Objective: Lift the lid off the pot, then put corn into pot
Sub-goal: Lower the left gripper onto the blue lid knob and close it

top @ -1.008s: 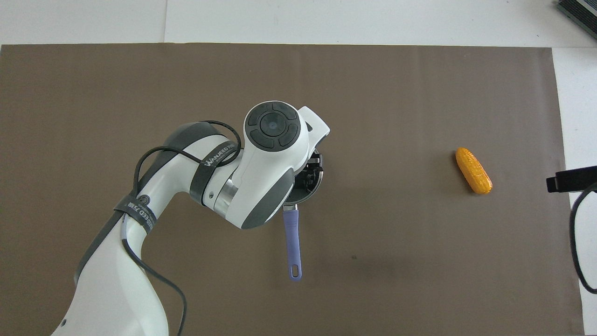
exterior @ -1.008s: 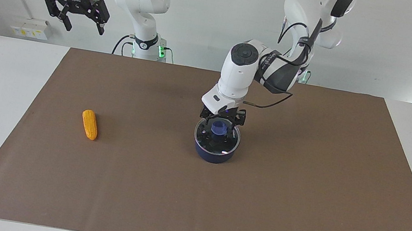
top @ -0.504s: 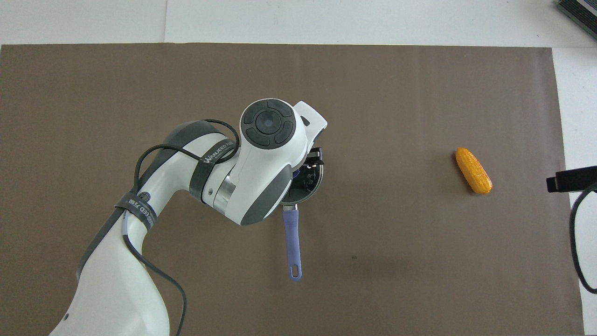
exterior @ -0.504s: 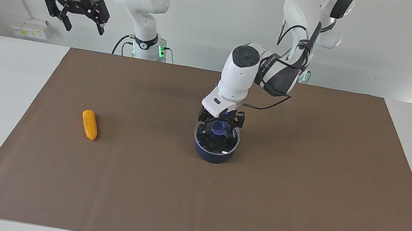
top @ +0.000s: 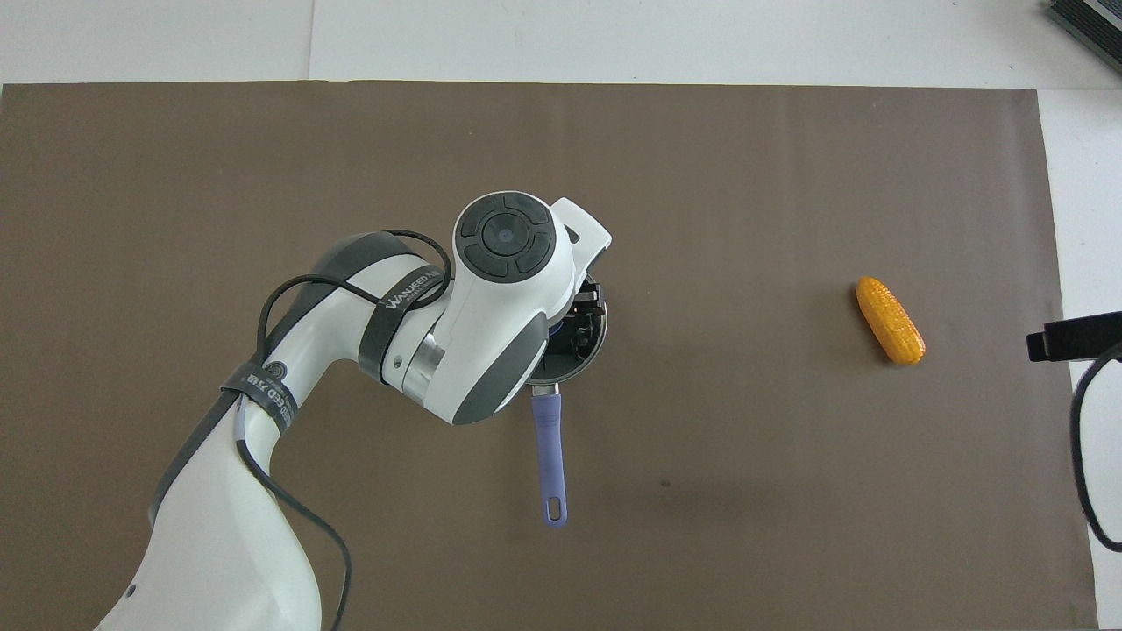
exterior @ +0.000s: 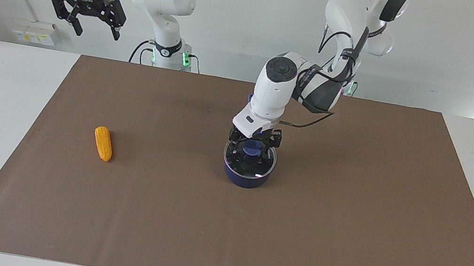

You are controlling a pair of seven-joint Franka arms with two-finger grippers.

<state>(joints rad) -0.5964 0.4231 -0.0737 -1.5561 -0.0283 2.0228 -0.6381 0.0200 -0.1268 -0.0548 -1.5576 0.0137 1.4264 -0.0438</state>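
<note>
The step in hand is the first one: taking the lid (exterior: 250,160) off the pot (exterior: 247,178). The lid lies on the pot, a little right of the centre of the facing view. The left gripper (exterior: 253,144) is down at the blue knob (exterior: 253,148), one finger on each side of it. I cannot tell if the fingers already press the knob or have a small gap.

In my judgement the next move calls for a firm grip on the knob and then a straight lift, so that the pot does not shift.

The right gripper (exterior: 91,19) waits in the upper left of the facing view, fingers spread wide and holding nothing.

The corn (exterior: 103,143) lies on the brown mat (exterior: 343,245) at the middle left of this view, well apart from the pot.

I count one pot, one lid, one corn.
</note>
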